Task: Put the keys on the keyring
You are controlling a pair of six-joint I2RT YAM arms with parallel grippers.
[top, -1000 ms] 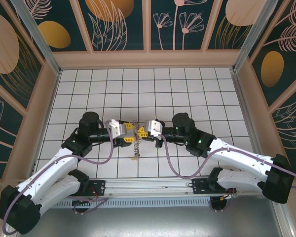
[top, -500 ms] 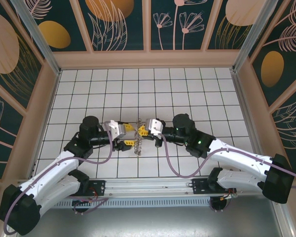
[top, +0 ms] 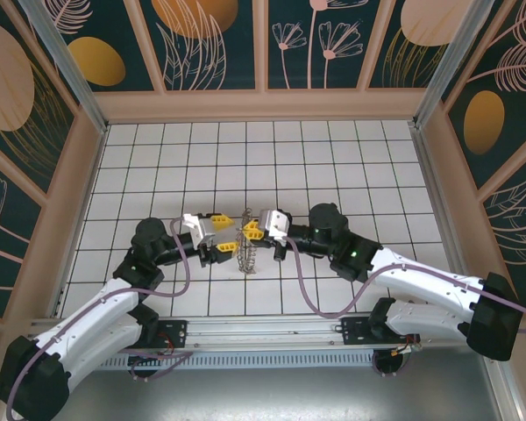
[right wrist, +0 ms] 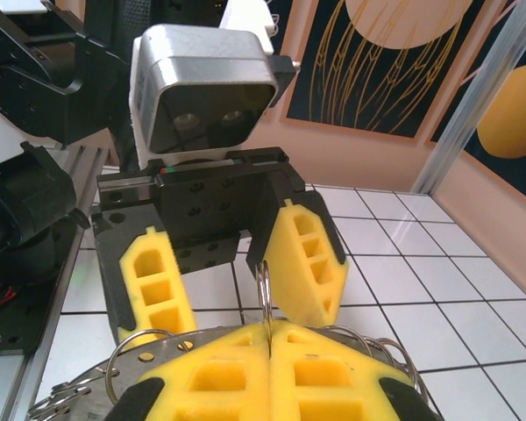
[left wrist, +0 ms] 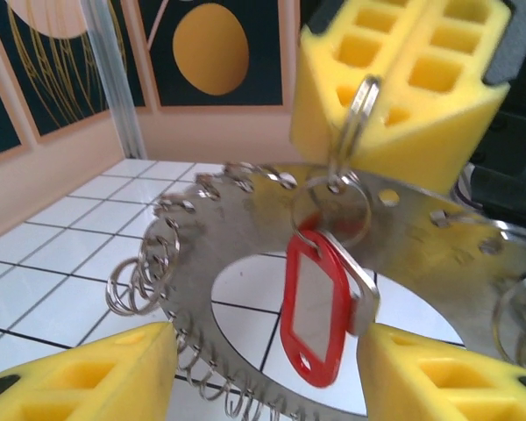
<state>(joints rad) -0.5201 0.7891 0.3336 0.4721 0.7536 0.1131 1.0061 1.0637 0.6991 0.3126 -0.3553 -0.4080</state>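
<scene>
Keyring (left wrist: 245, 219) is a flat grey metal disc with a big centre hole and small wire loops all round the rim, held tilted above the white tiles (top: 333, 158) between the two arms. Right gripper (right wrist: 268, 373) has its yellow pads pressed together on one rim loop, and the silvery key (left wrist: 361, 298) with its red tag (left wrist: 314, 307) hangs just under that loop. Left gripper (left wrist: 263, 373) jaws are apart, one pad on either side of the red tag, in front of the disc's face.

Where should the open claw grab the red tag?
Probably pinch the red tag by its lower half, coming straight on with the left gripper. It hangs free there, between the open fingers, while its top is linked to the keyring.
</scene>
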